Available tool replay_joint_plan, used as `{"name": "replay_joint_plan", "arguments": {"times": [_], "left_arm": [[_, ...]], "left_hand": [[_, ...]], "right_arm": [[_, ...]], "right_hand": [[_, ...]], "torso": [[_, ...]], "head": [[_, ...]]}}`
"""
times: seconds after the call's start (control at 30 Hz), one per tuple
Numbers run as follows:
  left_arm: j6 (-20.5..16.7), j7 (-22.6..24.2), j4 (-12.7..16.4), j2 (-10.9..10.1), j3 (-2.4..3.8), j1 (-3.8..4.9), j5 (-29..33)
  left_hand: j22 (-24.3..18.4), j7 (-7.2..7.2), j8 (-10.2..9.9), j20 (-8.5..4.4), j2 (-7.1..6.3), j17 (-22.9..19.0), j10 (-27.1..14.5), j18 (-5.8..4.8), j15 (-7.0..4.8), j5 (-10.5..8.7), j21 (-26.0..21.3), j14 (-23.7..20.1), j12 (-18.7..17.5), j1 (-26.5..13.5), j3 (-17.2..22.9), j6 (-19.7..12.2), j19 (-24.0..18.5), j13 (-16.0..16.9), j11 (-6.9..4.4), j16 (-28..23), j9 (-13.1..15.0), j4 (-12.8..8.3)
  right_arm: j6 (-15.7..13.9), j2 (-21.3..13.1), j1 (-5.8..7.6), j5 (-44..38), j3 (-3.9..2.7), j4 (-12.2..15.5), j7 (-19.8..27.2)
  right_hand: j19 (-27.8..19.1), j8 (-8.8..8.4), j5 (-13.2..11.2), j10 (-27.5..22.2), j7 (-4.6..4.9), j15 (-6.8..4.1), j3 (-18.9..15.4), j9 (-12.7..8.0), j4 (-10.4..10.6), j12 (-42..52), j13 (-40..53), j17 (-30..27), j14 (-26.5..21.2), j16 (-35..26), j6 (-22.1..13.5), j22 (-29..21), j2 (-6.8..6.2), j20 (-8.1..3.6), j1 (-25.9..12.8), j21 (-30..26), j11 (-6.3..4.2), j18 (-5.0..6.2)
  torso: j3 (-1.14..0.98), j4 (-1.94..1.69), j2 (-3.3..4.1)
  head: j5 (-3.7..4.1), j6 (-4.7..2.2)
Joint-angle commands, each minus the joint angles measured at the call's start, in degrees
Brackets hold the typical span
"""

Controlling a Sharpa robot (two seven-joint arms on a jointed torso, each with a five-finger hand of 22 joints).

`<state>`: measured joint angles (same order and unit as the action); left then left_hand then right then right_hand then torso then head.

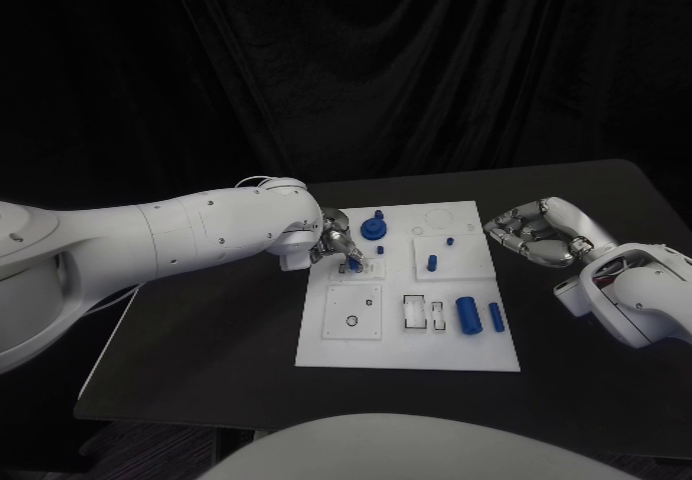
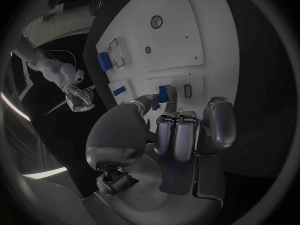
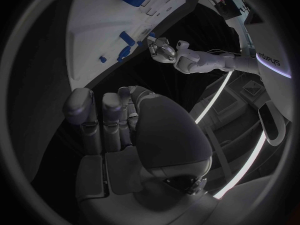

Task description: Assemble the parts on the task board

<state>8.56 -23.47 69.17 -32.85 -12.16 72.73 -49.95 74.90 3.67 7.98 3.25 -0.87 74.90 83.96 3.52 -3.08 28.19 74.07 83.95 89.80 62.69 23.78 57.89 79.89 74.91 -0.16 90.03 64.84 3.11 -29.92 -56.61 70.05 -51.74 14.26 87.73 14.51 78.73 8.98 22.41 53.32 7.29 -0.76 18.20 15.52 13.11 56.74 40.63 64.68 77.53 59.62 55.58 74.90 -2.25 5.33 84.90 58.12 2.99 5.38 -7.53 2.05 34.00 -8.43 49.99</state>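
My left hand sits over the task board near its 10 o'clock corner, fingers pinching a small blue part at the tips. The left wrist view shows what the head view blurs: thumb and a finger clamped on that blue part, its lower end at a small oblong plate on the board, other fingers curled alongside. I cannot tell if the part is seated.

My right hand hovers off the board at 3 o'clock, above the black table, fingers curled in together, nothing in them. The right wrist view confirms this, my fingers bunched with no part between them; it also shows my left hand from across the board.

Head view, other parts: a blue round stepped piece at 12 o'clock, a small blue pin near centre, a big blue cylinder and a thinner blue bar at 4 o'clock. The left wrist view shows the cylinder, one small pin and more blue parts by the fingers.
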Motion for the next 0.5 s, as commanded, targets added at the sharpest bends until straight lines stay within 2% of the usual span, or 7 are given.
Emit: {"name": "replay_joint_plan", "arguments": {"times": [0.03,0.17,0.3,0.43,0.5], "left_arm": [[-11.6,6.27,2.85,-1.67,0.04,-0.17,0.29],[-18.68,9.99,6.32,-4.33,0.03,-0.7,-2.55],[-25.91,13.53,9.65,-7.08,0.03,-1.8,-6.74],[-33.17,16.84,12.28,-9.68,0.02,-3.51,-9.86],[-36.66,18.23,12.91,-10.58,0.02,-4.55,-11.12]], "left_hand": [[9.47,-0.57,0.19,-0.32,-0.07,15.1,6.04,0.52,-0.5,-0.17,-0.3,6.05,0.2,-0.6,3.34,-0.13,0.18,15.09,-0.55,-0.03,0.16,-2.85],[9.55,-0.66,0.42,-0.36,-0.19,15.1,6.04,0.49,-0.54,-0.33,-0.18,6.05,0.2,-0.64,3.57,-0.18,0.31,15.09,-0.61,-0.03,0.58,-2.93],[9.61,-0.65,0.8,-0.39,-0.33,15.1,6.04,0.48,-0.57,-1.31,-0.23,6.05,0.2,-1.07,3.36,-0.29,0.35,15.09,-0.61,-0.03,1.26,-2.24],[9.58,-0.59,0.72,-0.4,-0.13,15.1,6.04,0.52,-0.56,-1.71,-0.47,6.05,0.2,-0.91,3.39,-0.8,0.23,15.09,-0.58,-0.03,1.51,-1.74],[9.59,-0.56,0.73,-0.38,-0.06,15.1,6.04,0.53,-0.53,-2.75,-0.59,6.05,0.2,-0.81,3.25,-1.02,0.17,15.09,-0.54,-0.03,1.71,-1.23]], "right_arm": [[0.1,-0.33,-0.14,-0.03,-0.04,0.28,-0.89],[-0.05,-0.61,-0.14,-0.03,-0.04,0.42,-0.85],[-0.23,-0.8,-0.13,-0.03,-0.04,0.51,-0.83],[-0.51,-0.94,-0.13,-0.03,-0.04,0.56,-0.78],[-0.62,-0.98,-0.13,-0.03,-0.04,0.57,-0.73]], "right_hand": [[-0.41,0.19,0.2,-0.3,0.12,-0.09,0.14,0.09,-0.33,-0.2,-0.05,-0.04,-0.47,-0.19,-0.29,7.21,0.03,-0.11,0.51,-0.2,-0.06,0.6],[-0.43,0.18,0.24,-0.4,0.13,-0.09,0.13,0.1,-0.34,-0.28,-0.16,-0.05,-0.49,-0.2,-0.31,7.2,-0.01,-0.11,0.5,-0.24,-0.04,0.61],[-0.45,0.17,0.29,-0.47,0.16,-0.08,0.11,0.1,-0.33,-0.34,-0.22,-0.14,-0.55,-0.31,-0.35,7.19,-0.06,-0.1,0.45,-0.28,-0.02,0.61],[-0.46,0.14,0.33,-0.54,0.19,-0.06,0.08,0.1,-0.3,-0.4,-0.29,-0.16,-0.58,-0.35,-0.41,7.18,-0.12,-0.1,0.39,-0.3,0.01,0.61],[-0.46,0.14,0.33,-0.54,0.19,-0.06,0.08,0.1,-0.3,-0.4,-0.29,-0.16,-0.58,-0.35,-0.41,7.18,-0.12,-0.1,0.39,-0.3,0.01,0.61]], "torso": [[-0.01,0.01,0.03],[-0.03,0.01,0.0],[-0.04,-0.03,0.01],[-0.02,-0.11,-0.03],[-0.02,-0.13,-0.05]], "head": [[0.12,0.01],[0.16,0.01],[0.22,0.01],[0.06,0.01],[0.03,0.01]]}}
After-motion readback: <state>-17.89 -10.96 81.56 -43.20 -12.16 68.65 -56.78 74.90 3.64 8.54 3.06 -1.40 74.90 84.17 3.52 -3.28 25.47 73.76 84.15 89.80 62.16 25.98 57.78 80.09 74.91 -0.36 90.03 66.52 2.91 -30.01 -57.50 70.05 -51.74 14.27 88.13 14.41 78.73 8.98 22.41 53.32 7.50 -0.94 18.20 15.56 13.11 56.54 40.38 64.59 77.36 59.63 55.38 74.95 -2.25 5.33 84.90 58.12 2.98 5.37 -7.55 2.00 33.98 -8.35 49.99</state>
